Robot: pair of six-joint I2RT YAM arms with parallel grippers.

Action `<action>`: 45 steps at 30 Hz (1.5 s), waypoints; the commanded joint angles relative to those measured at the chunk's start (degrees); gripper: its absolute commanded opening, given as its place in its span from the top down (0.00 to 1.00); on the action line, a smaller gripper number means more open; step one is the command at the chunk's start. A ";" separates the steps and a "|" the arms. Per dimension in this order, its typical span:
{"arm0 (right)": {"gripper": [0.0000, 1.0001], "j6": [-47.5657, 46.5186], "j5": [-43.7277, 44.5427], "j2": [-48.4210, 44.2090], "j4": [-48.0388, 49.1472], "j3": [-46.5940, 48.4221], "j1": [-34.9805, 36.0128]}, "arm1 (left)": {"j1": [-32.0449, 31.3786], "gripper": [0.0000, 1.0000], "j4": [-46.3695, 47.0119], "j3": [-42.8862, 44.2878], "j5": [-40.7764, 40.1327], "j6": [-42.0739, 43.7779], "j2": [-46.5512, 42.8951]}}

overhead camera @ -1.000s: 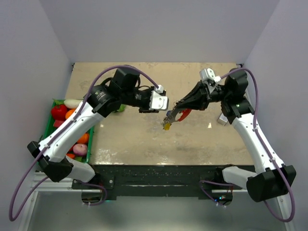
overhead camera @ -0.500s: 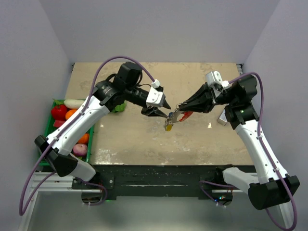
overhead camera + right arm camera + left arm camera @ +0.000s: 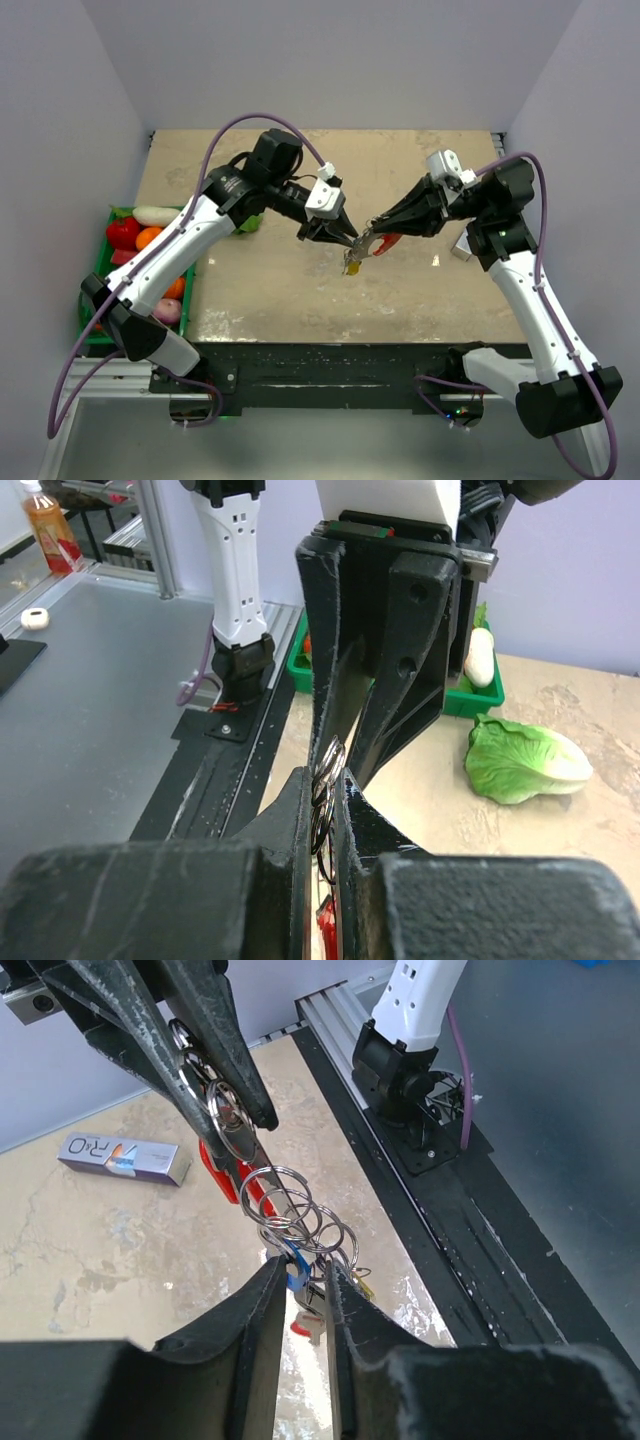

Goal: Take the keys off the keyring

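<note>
While your right tool (image 3: 322, 780) pinches the keyring (image 3: 283, 1185) above the counter (image 3: 280, 290), the keys (image 3: 292, 1273) dangle so your left tool (image 3: 303, 1282), narrow, brackets them.

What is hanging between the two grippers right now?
The keyring with its keys, seen in the left wrist view: the right gripper pinches its top rings, the left gripper brackets the lowest keys.

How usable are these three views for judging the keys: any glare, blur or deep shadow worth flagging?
Top external: even soft light, little glare, but the keys are too small to tell apart. Left wrist: the keyring is sharp with mild glints; the left gripper is dark and soft-edged at the bottom. Right wrist: the right gripper fills the foreground in shadow, hiding most of the rings.
</note>
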 commanded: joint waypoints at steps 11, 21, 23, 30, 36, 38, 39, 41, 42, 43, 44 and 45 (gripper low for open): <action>1.00 -0.84 -4.66 -1.53 0.56 0.79 -0.45 | 0.17 0.78 7.17 -1.32 -0.52 -5.20 -0.49; 1.00 -1.19 -3.96 -1.62 -0.05 1.05 -0.89 | 0.17 1.00 8.22 -0.18 -8.41 -6.96 -2.51; 1.00 -1.19 -3.08 -1.62 0.12 0.62 -1.24 | 0.17 1.00 8.14 0.78 -10.44 -7.40 -3.12; 0.98 -14.84 3.14 -1.71 -11.95 1.74 -3.17 | 0.17 1.00 7.17 2.98 -17.82 -7.05 -4.97; 0.91 -50.48 14.94 2.25 -53.47 12.48 -2.91 | 0.17 1.00 6.38 4.21 -18.53 -7.05 -5.68; 0.85 -49.02 15.47 1.20 -52.09 10.73 -2.82 | 0.17 1.00 6.29 4.74 -18.80 -6.87 -5.42; 0.84 -48.49 16.51 0.41 -50.95 9.94 -2.82 | 0.17 1.00 6.12 4.91 -19.06 -6.87 -5.33; 0.80 -45.08 17.31 -2.14 -46.21 7.30 -2.82 | 0.17 1.00 5.94 5.18 -19.06 -6.61 -5.06; 0.78 -44.70 17.57 -2.75 -45.33 6.68 -2.91 | 0.17 1.00 5.94 5.18 -19.15 -6.69 -4.98; 0.75 -44.70 17.49 -3.54 -45.32 6.33 -2.91 | 0.17 1.00 5.85 5.35 -19.06 -6.43 -4.80; 0.67 -45.92 17.14 -3.73 -46.10 6.50 -2.82 | 0.08 1.00 5.68 5.53 -19.06 -6.43 -4.63; 0.64 -47.06 17.14 -3.64 -47.33 6.85 -2.82 | 0.08 1.00 5.33 5.62 -18.71 -6.26 -4.54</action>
